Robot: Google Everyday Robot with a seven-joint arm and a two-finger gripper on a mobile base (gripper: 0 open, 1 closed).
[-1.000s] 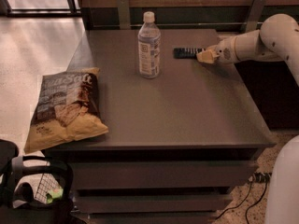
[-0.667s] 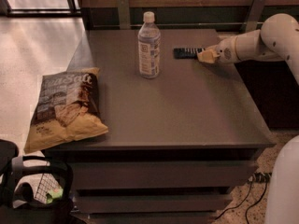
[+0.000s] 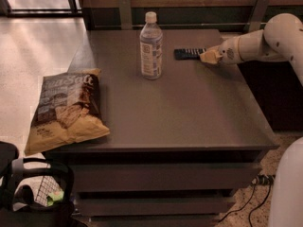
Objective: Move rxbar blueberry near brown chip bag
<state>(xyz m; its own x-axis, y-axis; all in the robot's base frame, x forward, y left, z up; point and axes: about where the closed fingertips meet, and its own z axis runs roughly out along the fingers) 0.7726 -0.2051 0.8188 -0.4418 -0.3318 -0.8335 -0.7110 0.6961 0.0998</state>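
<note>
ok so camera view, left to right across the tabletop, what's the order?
brown chip bag → water bottle → rxbar blueberry → end effector, which sits at the bar's right end near the far right of the top.

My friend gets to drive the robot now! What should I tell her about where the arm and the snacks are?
Gripper: at the back right of the table, right at the right end of the rxbar blueberry; whether it has a grip does not show.
Rxbar blueberry: lying flat at the back of the table, right of the water bottle.
Brown chip bag: front left corner, hanging over the edge.
Done: the arm has reached the bar.
Left: carry the bar across, past the bottle, and set it down beside the chip bag.
</note>
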